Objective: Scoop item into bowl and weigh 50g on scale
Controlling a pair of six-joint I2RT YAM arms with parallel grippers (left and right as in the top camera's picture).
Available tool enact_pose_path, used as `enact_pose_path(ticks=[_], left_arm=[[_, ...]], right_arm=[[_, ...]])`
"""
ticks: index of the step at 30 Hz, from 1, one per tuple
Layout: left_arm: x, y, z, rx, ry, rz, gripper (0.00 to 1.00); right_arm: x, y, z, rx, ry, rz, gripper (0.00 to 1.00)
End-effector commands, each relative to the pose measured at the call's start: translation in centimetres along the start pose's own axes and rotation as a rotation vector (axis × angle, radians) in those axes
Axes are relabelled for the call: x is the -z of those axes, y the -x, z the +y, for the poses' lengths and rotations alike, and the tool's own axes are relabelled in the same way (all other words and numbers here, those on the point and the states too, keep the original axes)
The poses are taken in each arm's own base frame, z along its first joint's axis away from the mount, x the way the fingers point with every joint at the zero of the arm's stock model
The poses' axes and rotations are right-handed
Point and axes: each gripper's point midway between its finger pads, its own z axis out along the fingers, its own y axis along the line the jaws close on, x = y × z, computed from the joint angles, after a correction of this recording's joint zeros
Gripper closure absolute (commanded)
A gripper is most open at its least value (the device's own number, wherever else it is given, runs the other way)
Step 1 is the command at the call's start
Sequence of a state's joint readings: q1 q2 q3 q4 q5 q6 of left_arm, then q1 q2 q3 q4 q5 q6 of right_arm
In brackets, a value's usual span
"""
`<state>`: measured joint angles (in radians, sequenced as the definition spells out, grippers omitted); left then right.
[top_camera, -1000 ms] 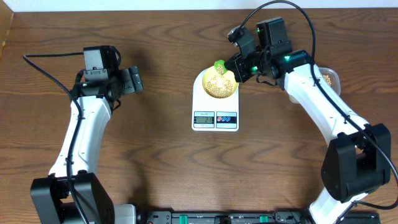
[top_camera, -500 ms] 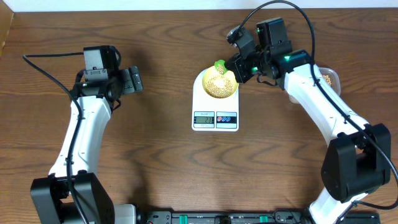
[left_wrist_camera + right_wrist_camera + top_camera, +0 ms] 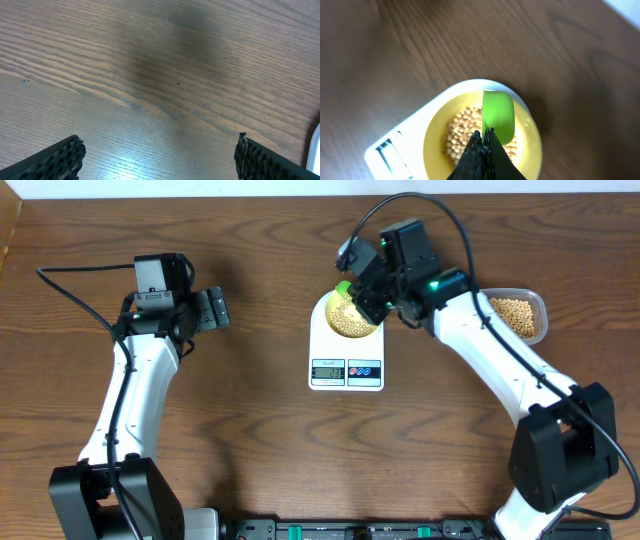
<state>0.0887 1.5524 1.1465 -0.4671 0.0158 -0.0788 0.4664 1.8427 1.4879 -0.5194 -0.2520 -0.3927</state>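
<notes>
**Scoop held over the bowl on the scale**

Grips the handle of the green scoop (image 3: 498, 120) in the right gripper (image 3: 483, 136), jaws pressed tight on it. Holds the scoop's cup out ahead of the fingertips, above the far part of the pale yellow bowl (image 3: 434, 145). Cannot tell from either view whether the cup touches the beans (image 3: 462, 132) heaped in the middle of that bowl, or what lies inside the cup.

Rests the bowl on the round platform of the white scale (image 3: 320, 342), toward the scale's far end, with the display (image 3: 328, 370) and coloured buttons at the near end. Too small to read the display.

More beans in the clear container (image 3: 543, 310) off to the right, well apart from the scale, just beside the right arm's white link.

Hangs the left gripper (image 3: 218, 308) over the bare wood of the table (image 3: 250, 410), well to the left of the scale, jaws spread wide with nothing between them. In the left wrist view, the two dark ridged fingertips (image 3: 57, 159) at the bottom corners, wood grain between, and a white edge at the far right.
</notes>
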Motion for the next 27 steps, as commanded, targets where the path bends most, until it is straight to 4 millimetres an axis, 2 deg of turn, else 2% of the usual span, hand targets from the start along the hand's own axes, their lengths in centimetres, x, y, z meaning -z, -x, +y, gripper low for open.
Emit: enact_pose_path(ticks=[1,8,15,21,25,27], left_arm=[[-0.4,-0.3,0.3,0.008,0.019,0.013,0.02],[-0.4,-0.3,0.3,0.008,0.019,0.013,0.02],[-0.4,-0.3,0.3,0.008,0.019,0.013,0.02],[-0.4,-0.3,0.3,0.008,0.019,0.013,0.02],[-0.4,-0.3,0.3,0.008,0.019,0.013,0.02],[-0.4,-0.3,0.3,0.008,0.019,0.013,0.02]], right_arm=[[1.4,0.6,-0.8,0.145,-0.127,0.028,0.99],[1.0,0.9,0.9,0.251,-0.166,0.070,0.99],[0.8,1.1,1.7,0.216,-0.118,0.045,0.99],[1.4,1.0,0.5,0.033,-0.023,-0.018,0.99],[2.9,2.3,0.1,-0.161,0.169,-0.148,0.99],[3.9,2.2,-1.5,-0.260,0.207,-0.186,0.99]])
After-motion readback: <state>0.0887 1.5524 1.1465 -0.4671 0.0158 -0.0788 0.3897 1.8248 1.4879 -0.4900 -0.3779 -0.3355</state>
